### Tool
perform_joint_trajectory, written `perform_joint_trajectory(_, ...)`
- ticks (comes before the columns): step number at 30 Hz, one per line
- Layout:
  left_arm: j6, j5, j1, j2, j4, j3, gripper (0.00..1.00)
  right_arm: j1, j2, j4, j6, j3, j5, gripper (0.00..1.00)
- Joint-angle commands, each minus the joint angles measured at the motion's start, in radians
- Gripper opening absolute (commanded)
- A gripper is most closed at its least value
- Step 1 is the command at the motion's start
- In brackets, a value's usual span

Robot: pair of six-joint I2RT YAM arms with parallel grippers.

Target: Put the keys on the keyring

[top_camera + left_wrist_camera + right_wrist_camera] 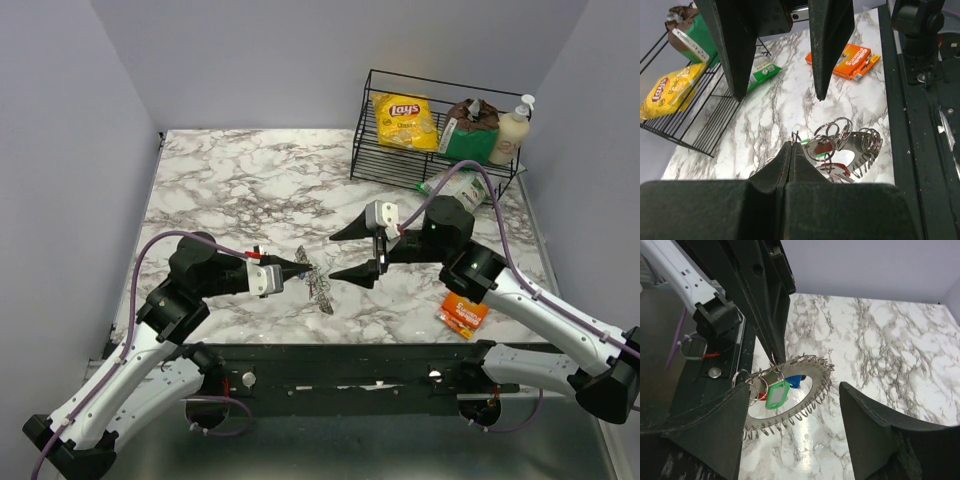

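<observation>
We pinch the toothed keyring (860, 144) by its rim in our shut left gripper (791, 148), tilted above the marble table (230, 180), so our wide-open, empty right gripper (792, 390) can reach the coloured keys (777, 393) bunched on it.

The top external camera sits high above and behind the arm bases, looking down and forward over the marble table (230, 180). The keyring (318, 285) lies far below it, small, near mid-frame. The left wrist camera sits close behind the left gripper (791, 147), looking along its fingers over the keyring (862, 150) toward the right gripper (781, 95) just beyond. The right wrist camera faces the opposite way, close above the keyring (807, 395), framed by its own fingers (715, 430) and facing the left gripper (775, 347). All three views share the keyring.
</observation>
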Motion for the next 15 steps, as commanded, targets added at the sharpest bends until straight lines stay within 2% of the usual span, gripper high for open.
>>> perform_joint_trajectory(1, -0.061, 0.080, -0.003, -0.019, 0.165, -0.001, 0.00, 0.000, -0.009, 0.106, 0.027, -0.012, -0.108, 0.78)
perform_joint_trajectory(10, -0.162, 0.124, -0.003, -0.013, 0.330, -0.029, 0.00, 0.000, 0.020, 0.164, 0.082, 0.005, -0.194, 0.70)
perform_joint_trajectory(11, -0.168, 0.127, -0.003, -0.013, 0.339, -0.033, 0.00, 0.000, 0.023, 0.170, 0.091, 0.005, -0.194, 0.64)
perform_joint_trajectory(13, -0.181, 0.130, -0.001, -0.012, 0.362, -0.035, 0.00, 0.000, 0.026, 0.181, 0.099, 0.004, -0.200, 0.60)
perform_joint_trajectory(14, -0.184, 0.133, -0.001, -0.010, 0.368, -0.036, 0.00, 0.000, 0.029, 0.184, 0.107, 0.004, -0.198, 0.54)
perform_joint_trajectory(15, -0.187, 0.136, -0.001, -0.009, 0.373, -0.035, 0.00, 0.000, 0.031, 0.187, 0.110, 0.004, -0.200, 0.53)
